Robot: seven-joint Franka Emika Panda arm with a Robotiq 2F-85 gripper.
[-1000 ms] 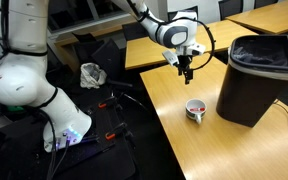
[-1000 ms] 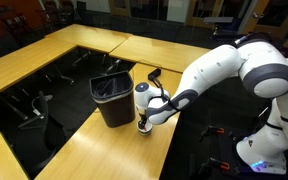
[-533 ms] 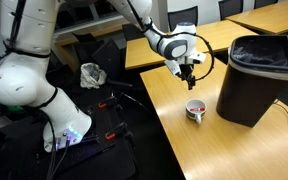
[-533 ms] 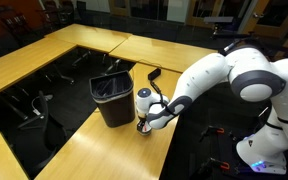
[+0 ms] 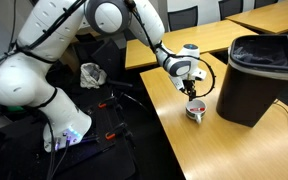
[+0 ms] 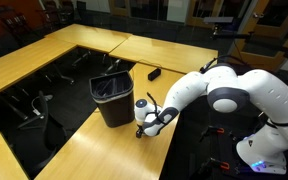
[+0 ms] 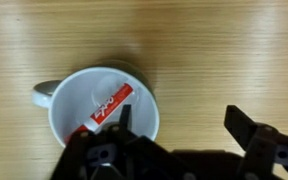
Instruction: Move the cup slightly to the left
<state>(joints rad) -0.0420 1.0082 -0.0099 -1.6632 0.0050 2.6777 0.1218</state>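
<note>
**Gripper hanging open over the cup beside the trash bin**

In an exterior view, the gripper (image 5: 192, 95) is hovering just above the cup (image 5: 195, 110). The cup is sitting on the wooden table (image 5: 184, 150) near the dark trash bin (image 5: 256, 80) but apart from it. In an exterior view from across the room, the gripper (image 6: 142, 127) is reaching low over the table (image 6: 94, 150) just beside the trash bin (image 6: 112, 100), and it is hiding the cup. In the wrist view, the white cup (image 7: 79, 110) is showing its handle (image 7: 44, 95) and a red strip (image 7: 109, 105) inside. The gripper (image 7: 184, 128) is spreading its fingers wide and gripping nothing. One finger (image 7: 119, 128) is overlapping the cup's inside, the other (image 7: 246, 128) is over bare wood beside it.
</note>
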